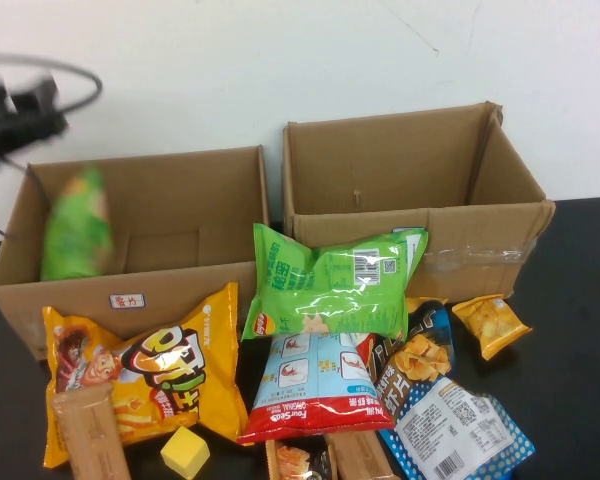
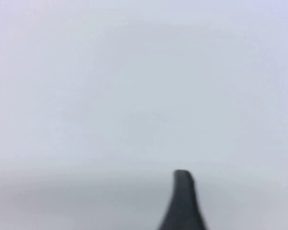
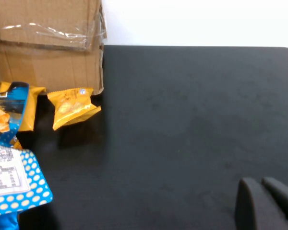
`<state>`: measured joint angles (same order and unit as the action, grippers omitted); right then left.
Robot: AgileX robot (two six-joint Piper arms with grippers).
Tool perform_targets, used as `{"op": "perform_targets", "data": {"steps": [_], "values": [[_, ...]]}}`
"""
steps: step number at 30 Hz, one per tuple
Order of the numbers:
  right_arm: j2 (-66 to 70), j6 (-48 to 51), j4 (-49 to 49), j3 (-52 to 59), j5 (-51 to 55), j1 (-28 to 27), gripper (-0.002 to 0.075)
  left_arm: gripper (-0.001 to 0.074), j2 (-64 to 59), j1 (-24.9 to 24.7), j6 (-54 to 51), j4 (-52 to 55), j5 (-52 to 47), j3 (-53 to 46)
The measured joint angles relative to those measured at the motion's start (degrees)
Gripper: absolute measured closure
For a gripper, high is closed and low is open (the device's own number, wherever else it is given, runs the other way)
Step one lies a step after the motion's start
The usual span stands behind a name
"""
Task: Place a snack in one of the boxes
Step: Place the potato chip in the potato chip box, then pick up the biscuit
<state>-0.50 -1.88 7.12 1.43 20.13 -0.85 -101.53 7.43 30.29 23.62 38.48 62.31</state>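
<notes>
Table [image 1: 580, 330]: black, with a white wall behind it.

Loose snacks, near centre: large green chip bag [image 1: 330, 280] leaning on the front of the right box; red-and-white packet [image 1: 312, 385] under its lower edge; big yellow chip bag [image 1: 145, 370] to the left, in front of the left box; blue polka-dot bag [image 1: 455, 420] at near right; small orange packet [image 1: 490, 325] just right of it, close to the right box's near corner. A yellow cube [image 1: 185, 452] and a tan wafer pack [image 1: 90, 435] lie at the near left, the pack cut off by the frame edge.

Left cardboard box [image 1: 170, 290]: open top, small label on its front wall. A small green snack bag [image 1: 77, 225], blurred, is falling into its left end.

Right cardboard box [image 1: 480, 245]: open top, clear tape on its front wall; its contents are hidden by that wall.

Left gripper [image 1: 20, 115]: far left, above the left box's far corner, blurred, apart from the green snack bag. Its wrist view shows one dark finger [image 2: 182, 201] against blank wall; whether the fingers are open or closed cannot be told.

Right gripper [image 3: 266, 203]: seen only in its wrist view, low over bare table to the right of the small orange packet, fingers closed together, holding nothing.
</notes>
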Motion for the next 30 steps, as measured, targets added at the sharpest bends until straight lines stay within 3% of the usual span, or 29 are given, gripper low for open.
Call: {"op": "perform_targets", "data": {"steps": [3,6,9,12,19,30], "values": [[0.0,0.0,0.0,0.0,0.0,0.0,0.0727,0.044,9.3,0.0,4.39,10.53,-4.91,0.0],[0.0,0.0,0.0,0.0,0.0,0.0,0.0727,0.064,19.29,0.0,18.12,24.59,-10.42,-1.4],[0.0,0.0,0.0,0.0,0.0,0.0,0.0727,0.0707,27.95,0.0,31.66,37.92,-11.25,-5.91],[0.0,0.0,0.0,0.0,0.0,0.0,0.0727,0.0727,36.56,0.0,37.93,44.67,-10.25,-12.27],[0.0,0.0,0.0,0.0,0.0,0.0,0.0727,0.0735,58.61,0.0,42.38,46.92,-9.58,-26.98],[0.0,0.0,0.0,0.0,0.0,0.0,0.0727,0.0735,85.31,0.0,48.05,55.88,-9.32,-40.16]]}}
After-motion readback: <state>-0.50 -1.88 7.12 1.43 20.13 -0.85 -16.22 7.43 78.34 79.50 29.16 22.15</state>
